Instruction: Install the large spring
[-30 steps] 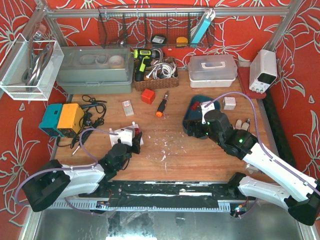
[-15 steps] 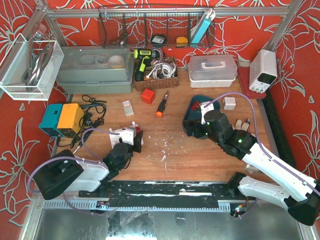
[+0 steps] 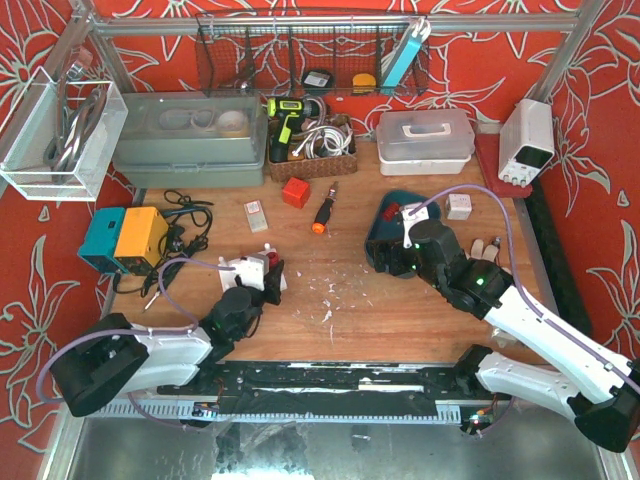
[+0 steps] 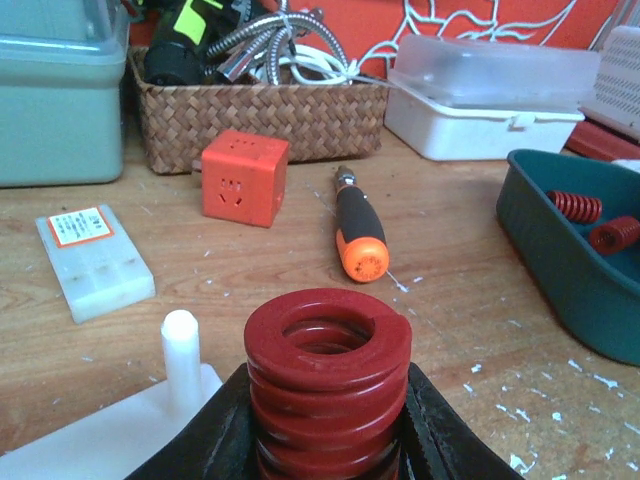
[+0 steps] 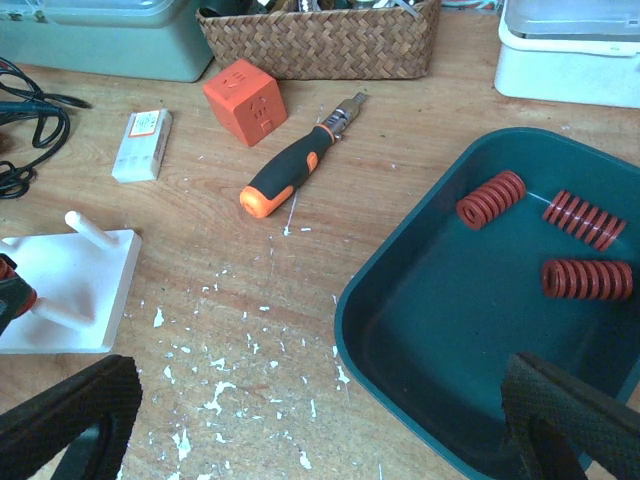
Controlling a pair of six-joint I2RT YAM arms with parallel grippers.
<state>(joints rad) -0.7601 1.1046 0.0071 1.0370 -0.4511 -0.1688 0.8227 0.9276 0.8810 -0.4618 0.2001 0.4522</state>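
wooden table [image 3: 400,310] carries everything. teal tray [image 5: 440,330] sits at its right side, with the right gripper [image 5: 320,435] hovering over the tray's near-left corner. its fingers are spread wide, nothing between them. white peg base [image 5: 60,285] lies on the left half of the table, well apart from the tray. left gripper [image 4: 328,445] is at the base, fingers clamped on either side of the large spring [image 4: 325,375]. the spring stands upright, top coil above the fingertips, just right of a white peg [image 4: 181,345]. can't tell whether it's seated over a peg or only held above the base. screwdriver [image 5: 295,172] lies flat between base and tray, with the orange cube [image 5: 244,101] just left of it. three small red springs [image 5: 588,279] lie loose in the tray's far right part.
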